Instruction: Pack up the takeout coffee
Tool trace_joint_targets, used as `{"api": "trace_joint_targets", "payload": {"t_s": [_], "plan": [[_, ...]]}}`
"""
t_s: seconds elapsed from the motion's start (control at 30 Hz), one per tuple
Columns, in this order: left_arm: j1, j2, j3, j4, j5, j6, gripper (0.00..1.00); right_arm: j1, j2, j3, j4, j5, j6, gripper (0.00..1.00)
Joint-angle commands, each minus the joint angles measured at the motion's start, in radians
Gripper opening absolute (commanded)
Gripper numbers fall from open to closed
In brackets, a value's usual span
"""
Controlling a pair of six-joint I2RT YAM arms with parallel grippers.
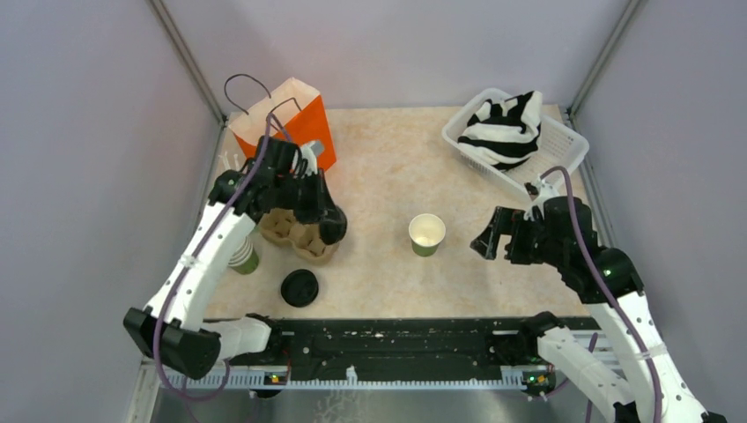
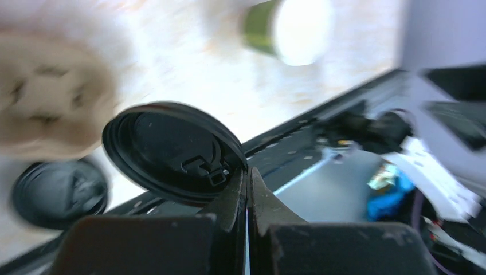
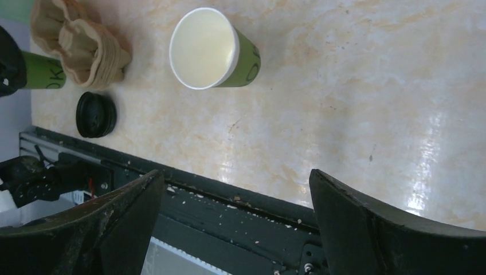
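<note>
The takeout coffee, a lidded cup, shows in no view. A lidless green cup (image 1: 426, 234) (image 3: 212, 48) with a cream inside stands upright mid-table. My left gripper (image 1: 330, 225) (image 2: 247, 177) is shut on the rim of a black lid (image 2: 172, 152), which it holds up in the air over the brown pulp cup carrier (image 1: 295, 233). My right gripper (image 1: 484, 242) (image 3: 236, 175) hangs open and holds nothing. It is to the right of the lidless cup and apart from it.
A second black lid (image 1: 299, 288) (image 3: 95, 114) lies flat near the front rail. A stack of green cups (image 1: 244, 256) stands left of the carrier. An orange paper bag (image 1: 295, 123) stands at the back left. A white basket (image 1: 564, 145) with striped cloth sits at the back right.
</note>
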Motion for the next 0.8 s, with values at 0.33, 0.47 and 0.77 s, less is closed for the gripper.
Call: {"api": "trace_joint_targets", "payload": {"t_s": [0.33,0.47,0.77], "plan": [[-0.064,-0.222,-0.496,1.52,0.575,-0.861,0.0,0.042,0.082,-0.162,0.74,-0.483,0.461,0.97],[-0.113,-0.202,-0.494,1.541,0.567,-0.856,0.0,0.092,0.166,-0.175,0.935,-0.505,0.556,0.99],[-0.167,-0.174,-0.507,1.576,0.542,-0.857,0.0,0.198,0.275,-0.138,1.112,-0.481,0.612,0.99]]}}
